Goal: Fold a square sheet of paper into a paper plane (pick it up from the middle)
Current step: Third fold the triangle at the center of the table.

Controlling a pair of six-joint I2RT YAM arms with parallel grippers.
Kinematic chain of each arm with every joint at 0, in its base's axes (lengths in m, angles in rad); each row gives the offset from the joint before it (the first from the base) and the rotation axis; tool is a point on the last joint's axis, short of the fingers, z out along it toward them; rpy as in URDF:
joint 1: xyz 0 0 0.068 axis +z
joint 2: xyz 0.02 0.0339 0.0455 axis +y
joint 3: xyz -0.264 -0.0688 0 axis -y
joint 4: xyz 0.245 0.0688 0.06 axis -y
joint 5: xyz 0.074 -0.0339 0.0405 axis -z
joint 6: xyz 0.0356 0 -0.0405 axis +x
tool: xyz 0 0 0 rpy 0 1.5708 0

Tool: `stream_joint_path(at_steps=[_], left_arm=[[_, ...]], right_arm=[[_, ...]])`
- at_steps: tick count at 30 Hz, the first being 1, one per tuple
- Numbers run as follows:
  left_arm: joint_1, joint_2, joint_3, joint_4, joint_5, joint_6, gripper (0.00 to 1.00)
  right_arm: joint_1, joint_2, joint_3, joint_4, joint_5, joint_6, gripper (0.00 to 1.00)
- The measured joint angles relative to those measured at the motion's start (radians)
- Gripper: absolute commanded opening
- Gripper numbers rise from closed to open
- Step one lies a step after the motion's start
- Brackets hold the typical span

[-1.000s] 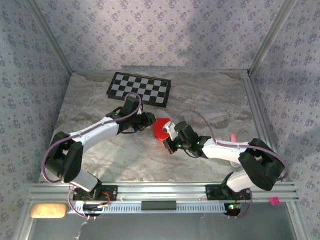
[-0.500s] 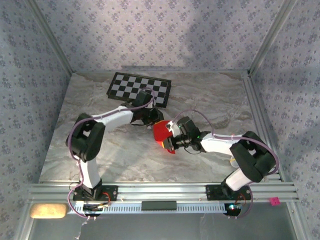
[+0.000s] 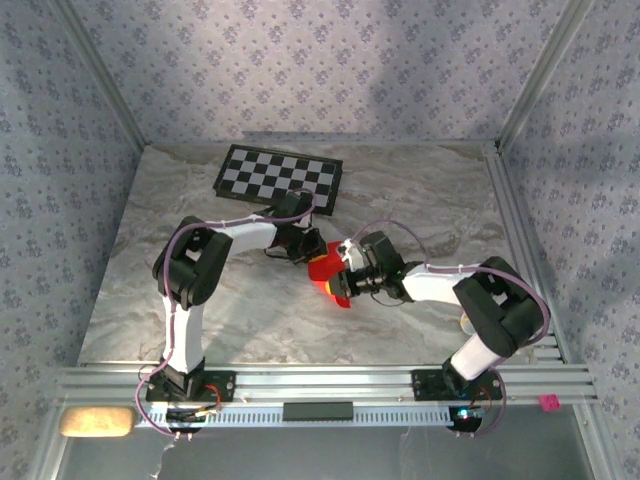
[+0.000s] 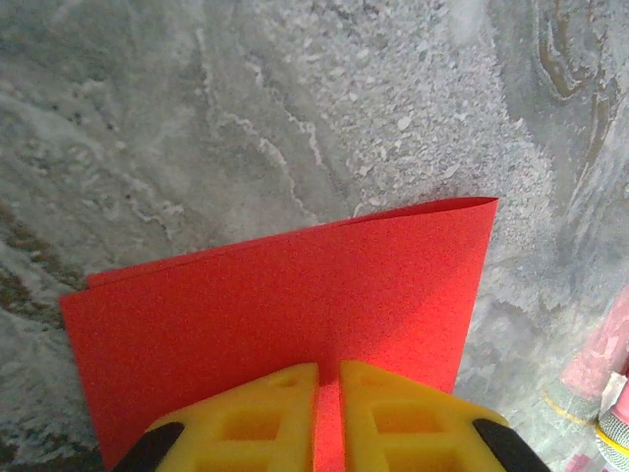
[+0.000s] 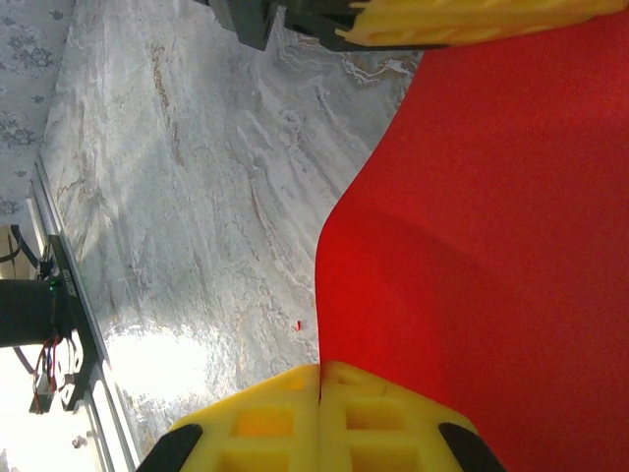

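Note:
The square sheet of paper (image 3: 325, 268) is bright red, folded double and curved, and it hangs just above the marble table between my two grippers. My left gripper (image 3: 308, 248) meets its far-left part. In the left wrist view its yellow fingertips (image 4: 329, 369) stand almost together on the paper (image 4: 295, 285), with a thin red strip showing between them. My right gripper (image 3: 345, 275) holds the near-right side. Its fingers (image 5: 321, 369) are shut tight on the paper's edge (image 5: 491, 246). The left gripper's yellow fingers (image 5: 472, 20) cross the paper's far edge.
A black-and-white checkerboard (image 3: 280, 178) lies at the back of the table, just behind the left arm. A pink object (image 4: 600, 354) stands on the table to the right of the paper. A tiny red scrap (image 5: 298, 324) lies on the marble. An aluminium rail (image 3: 320, 380) runs along the near edge.
The left arm folded up and its gripper closed down onto the paper's far-left part. The right gripper, still shut on the paper, turned a little in place.

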Motion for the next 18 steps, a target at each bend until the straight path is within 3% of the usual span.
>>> stream_joint_path(at_steps=[18], left_arm=[[0.0,0.002,0.006,-0.016,-0.008,0.034,0.13]], right_arm=[[-0.1,0.055,0.017,-0.018,-0.074,-0.012,0.0]])
